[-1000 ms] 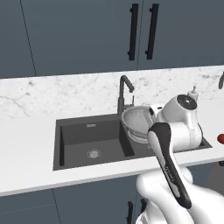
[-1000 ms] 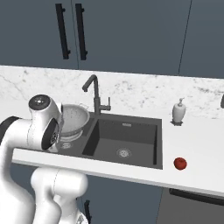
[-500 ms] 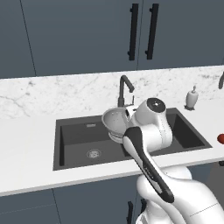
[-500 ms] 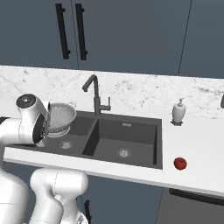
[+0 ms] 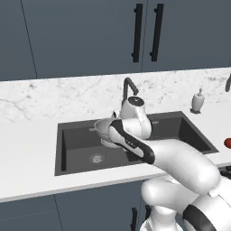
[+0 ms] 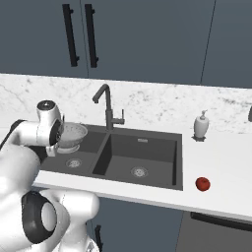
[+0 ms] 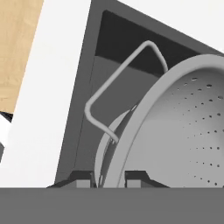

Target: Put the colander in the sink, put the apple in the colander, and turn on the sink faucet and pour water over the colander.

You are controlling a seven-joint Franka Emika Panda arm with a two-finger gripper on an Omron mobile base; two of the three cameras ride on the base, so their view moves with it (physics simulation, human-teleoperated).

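The silver-grey colander (image 5: 103,131) (image 6: 73,135) hangs tilted over the left basin of the dark sink (image 5: 74,146) (image 6: 147,150). My gripper (image 5: 113,127) (image 6: 61,137) (image 7: 109,178) is shut on its rim. In the hand view the perforated colander bowl (image 7: 183,131) and one wire handle (image 7: 118,83) stand before the sink wall (image 7: 109,43). On the white counter to the right of the sink lies the red apple (image 5: 228,143) (image 6: 202,184), far from the gripper. Behind the divider between the basins rises the dark sink faucet (image 5: 128,88) (image 6: 106,106).
A white pump bottle (image 5: 197,100) (image 6: 200,125) stands on the counter behind the sink's right end. A silver drain (image 5: 95,158) (image 6: 139,172) shows in each basin. Dark cabinets with black handles (image 5: 146,32) hang above the marble backsplash.
The arm has swung to the left with the colander, carrying it further over the left basin. The apple has not moved.
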